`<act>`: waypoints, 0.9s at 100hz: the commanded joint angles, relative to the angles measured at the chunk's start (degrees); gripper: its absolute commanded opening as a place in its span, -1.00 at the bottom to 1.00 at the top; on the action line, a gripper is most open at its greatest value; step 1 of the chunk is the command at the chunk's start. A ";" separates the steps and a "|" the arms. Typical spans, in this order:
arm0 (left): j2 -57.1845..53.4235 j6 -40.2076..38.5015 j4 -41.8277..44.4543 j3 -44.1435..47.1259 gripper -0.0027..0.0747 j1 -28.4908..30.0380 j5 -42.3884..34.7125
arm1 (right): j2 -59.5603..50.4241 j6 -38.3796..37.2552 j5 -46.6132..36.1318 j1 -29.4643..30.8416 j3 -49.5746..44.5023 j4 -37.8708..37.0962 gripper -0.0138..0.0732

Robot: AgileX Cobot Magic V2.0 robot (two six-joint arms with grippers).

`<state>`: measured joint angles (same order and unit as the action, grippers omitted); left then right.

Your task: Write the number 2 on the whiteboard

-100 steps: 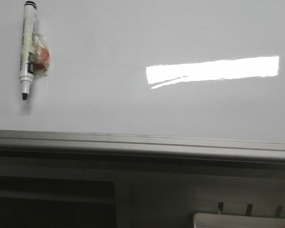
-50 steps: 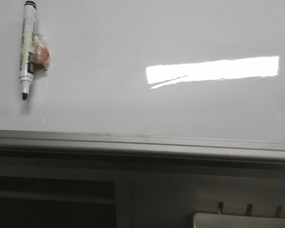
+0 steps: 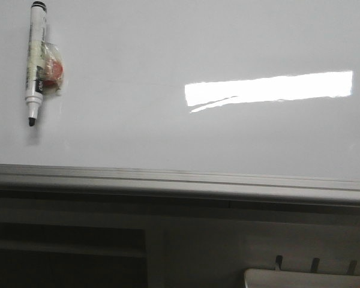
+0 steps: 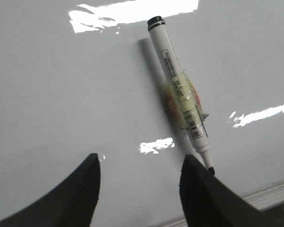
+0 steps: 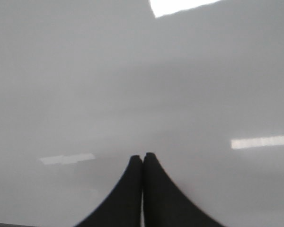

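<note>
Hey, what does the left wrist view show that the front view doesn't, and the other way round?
Only the left wrist view shows the left gripper, its jaws apart, one finger close beside the marker's tip. Only the front view shows the dark shelving below the grey edge rail and a pale object at the bottom right. Both show the uncapped marker with a taped red piece lying on the whiteboard, which bears no writing.
</note>
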<state>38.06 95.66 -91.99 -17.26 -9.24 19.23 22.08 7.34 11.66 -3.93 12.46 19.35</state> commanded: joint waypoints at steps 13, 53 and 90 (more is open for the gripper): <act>0.27 -11.83 11.97 -3.58 -0.02 -1.50 3.89 | 0.77 0.76 -3.80 -0.09 2.07 0.08 -0.85; 0.40 -102.86 97.14 -6.17 -0.02 -24.56 -9.39 | 0.77 0.76 -3.80 -0.09 2.07 0.08 -0.85; 8.14 -106.20 96.95 -6.17 -0.01 -27.52 -23.91 | 0.77 0.76 -3.80 -0.09 2.07 0.08 -0.85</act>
<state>42.81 -9.74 5.97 -21.38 -36.29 2.81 22.08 7.46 11.69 -3.93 12.46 19.35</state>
